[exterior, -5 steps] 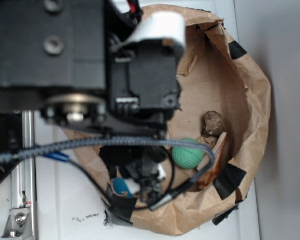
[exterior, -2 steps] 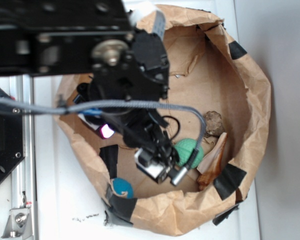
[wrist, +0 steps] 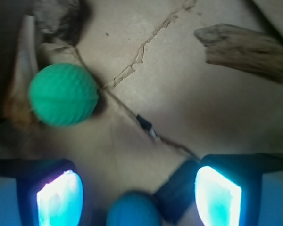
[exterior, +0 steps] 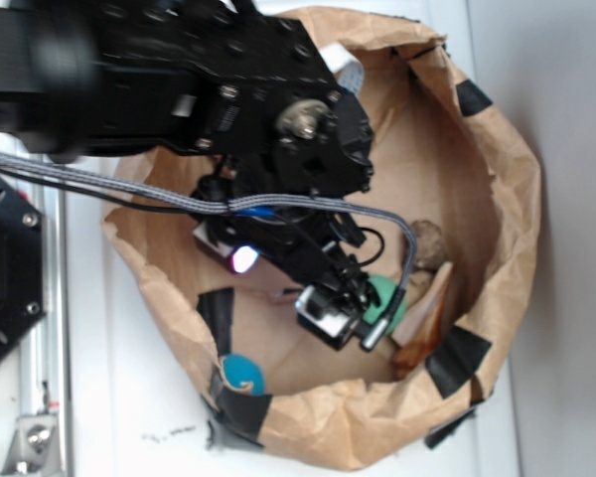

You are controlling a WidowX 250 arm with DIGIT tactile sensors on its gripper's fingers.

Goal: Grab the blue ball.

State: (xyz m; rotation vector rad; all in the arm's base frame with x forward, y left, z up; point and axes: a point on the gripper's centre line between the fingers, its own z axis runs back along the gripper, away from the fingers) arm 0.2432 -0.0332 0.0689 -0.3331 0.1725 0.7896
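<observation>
Sitting low against the taped paper wall at the bottom-left edge of the crumpled brown paper basket [exterior: 507, 199], the small matte blue ball [exterior: 242, 373] looks light and a little grippy, though being round it may roll off if nudged. The black gripper [wrist: 139, 195] stands wide open and empty with the ball still beyond its glowing pads [wrist: 60, 197], well apart from the larger dimpled green ball [wrist: 63, 94]. Closing across its widest middle seems the surest hold.

Green ball [wrist: 63, 94], wood piece [wrist: 245, 44], brown paper bag [exterior: 497, 179]
</observation>
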